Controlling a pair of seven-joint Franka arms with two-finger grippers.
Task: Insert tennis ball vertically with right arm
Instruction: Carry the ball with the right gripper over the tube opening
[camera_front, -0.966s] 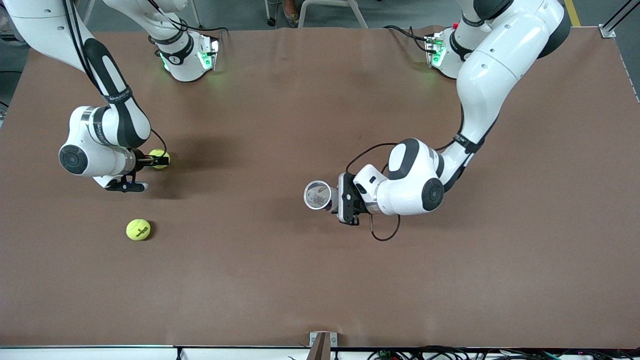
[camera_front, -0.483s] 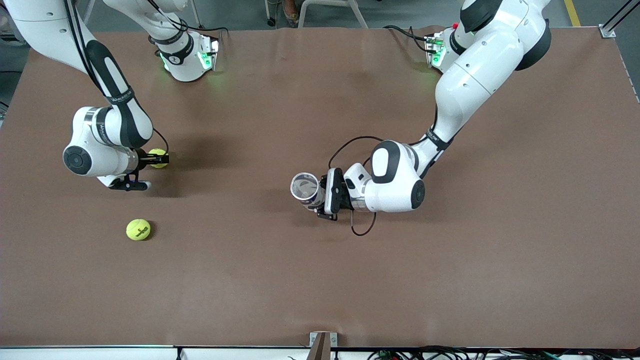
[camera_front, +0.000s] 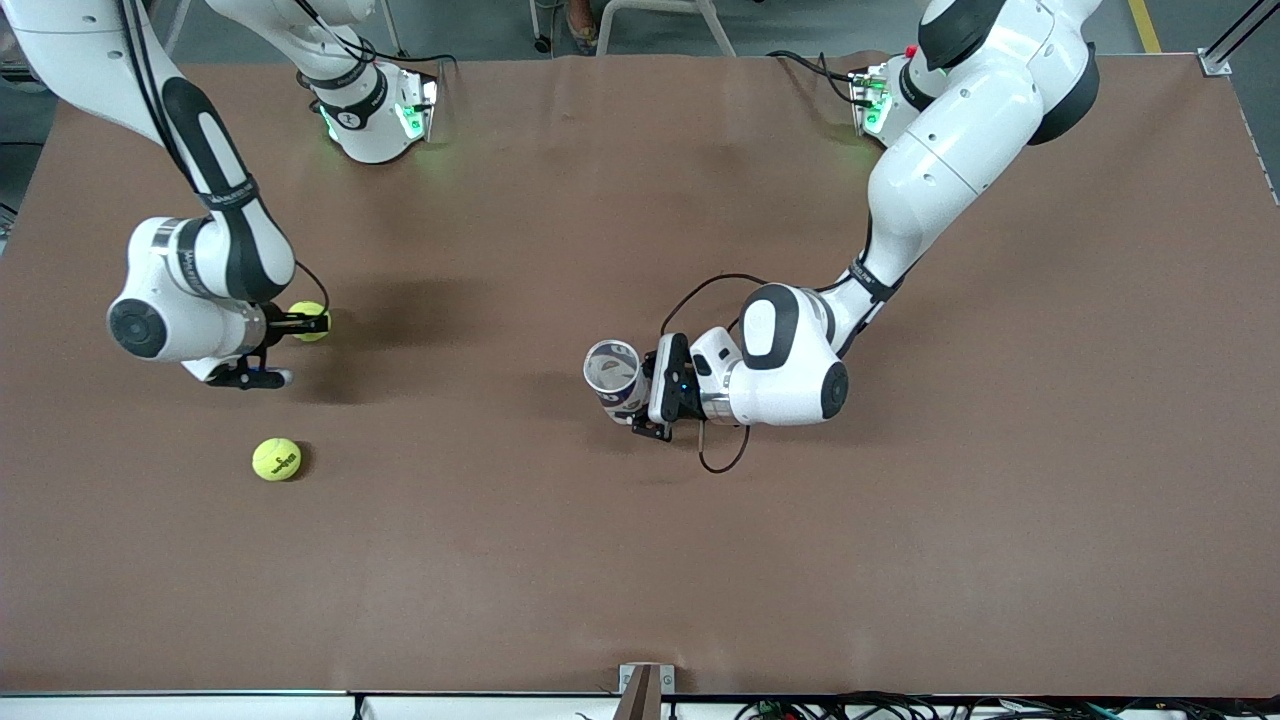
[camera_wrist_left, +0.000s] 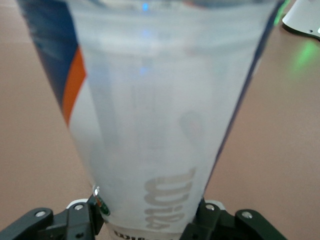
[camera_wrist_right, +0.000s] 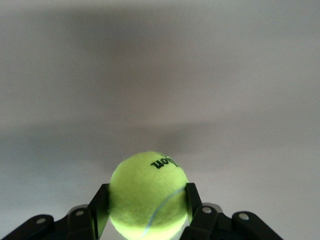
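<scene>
My right gripper (camera_front: 303, 323) is shut on a yellow-green tennis ball (camera_front: 312, 321) and holds it just above the table near the right arm's end; the ball fills the gap between the fingers in the right wrist view (camera_wrist_right: 149, 192). My left gripper (camera_front: 640, 395) is shut on a clear tennis ball can (camera_front: 613, 373) with a blue and orange label, over the middle of the table. The can's open mouth faces up toward the front camera. In the left wrist view the can (camera_wrist_left: 155, 115) fills most of the picture.
A second tennis ball (camera_front: 276, 459) lies on the brown table (camera_front: 640, 560), nearer to the front camera than my right gripper. The two arm bases with green lights stand along the table's edge farthest from that camera.
My left arm has carried the can toward the right arm's end and tilted it more upright. My right gripper, with its ball, has stayed nearly where it was.
</scene>
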